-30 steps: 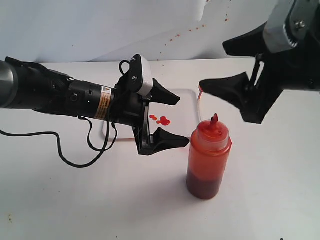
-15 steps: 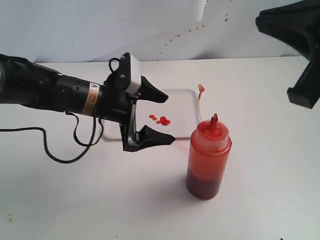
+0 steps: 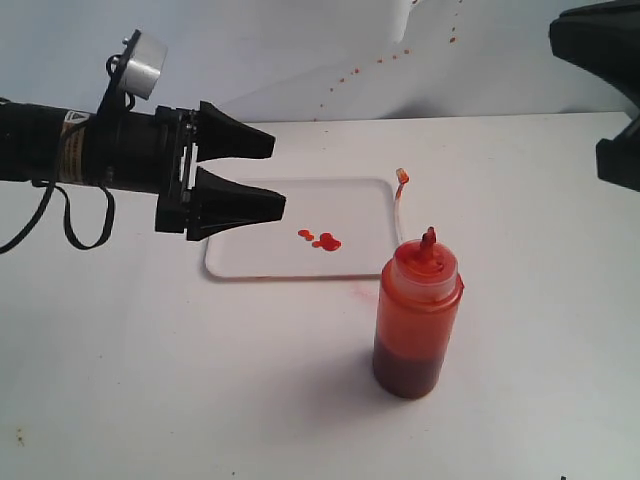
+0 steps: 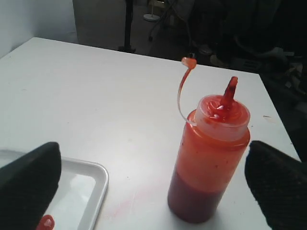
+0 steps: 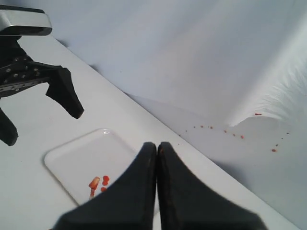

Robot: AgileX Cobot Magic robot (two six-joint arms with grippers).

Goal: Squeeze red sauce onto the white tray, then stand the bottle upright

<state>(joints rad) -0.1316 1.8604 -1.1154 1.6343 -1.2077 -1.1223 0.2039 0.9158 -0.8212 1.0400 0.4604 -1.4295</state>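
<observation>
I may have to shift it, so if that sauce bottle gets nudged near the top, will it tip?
The bottle probably resists tipping: the red sauce sits dark in its lower part, keeping weight low. Yet it stands tall and narrow, so a high push could topple it. Its translucent plastic likely dents when squeezed.

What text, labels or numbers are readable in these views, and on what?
None readable.
A sticker on the left arm: print too small and blurred to read.
The bottle: no label or print visible.
The white tray: no marking visible.
</observation>
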